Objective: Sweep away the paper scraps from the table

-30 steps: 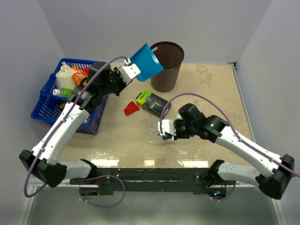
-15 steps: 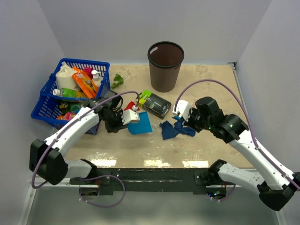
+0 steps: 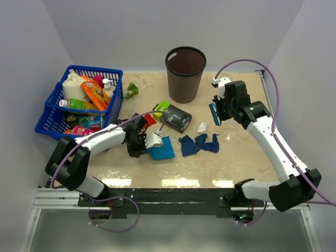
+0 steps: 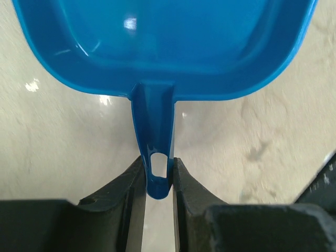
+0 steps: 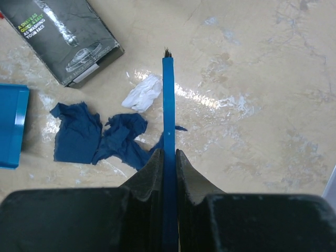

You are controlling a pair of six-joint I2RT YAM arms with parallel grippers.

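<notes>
**Several scraps remain as the dustpan comes back down**

A second ago the left gripper point(image 4: 156, 181) held the blue dustpan point(image 3: 161, 149) tipped over the brown waste bin point(image 3: 185, 73). Now the pan lies flat on the table point(image 3: 236, 163), its open lip facing the blue paper scraps point(image 3: 198, 144), near them but not touching. The jaws are clamped on the pan's handle.

The right gripper point(image 5: 168, 157), jaws pinched on the thin blue brush point(image 5: 168, 100), has left its place beside those blue scraps. It now sits farther back on the right, near the bin, and the brush appears lifted off the tabletop.

One load looks emptied and a fresh pass set up, since the brush now stands on the far side of the blue scraps from the pan. A white wad point(image 3: 202, 127) lies just beyond them. A red scrap point(image 3: 150, 119) sits beside the black-and-lime box point(image 3: 173, 116). A green scrap point(image 3: 131, 90) lies by the blue basket point(image 3: 113, 92), well away from the pan.
</notes>
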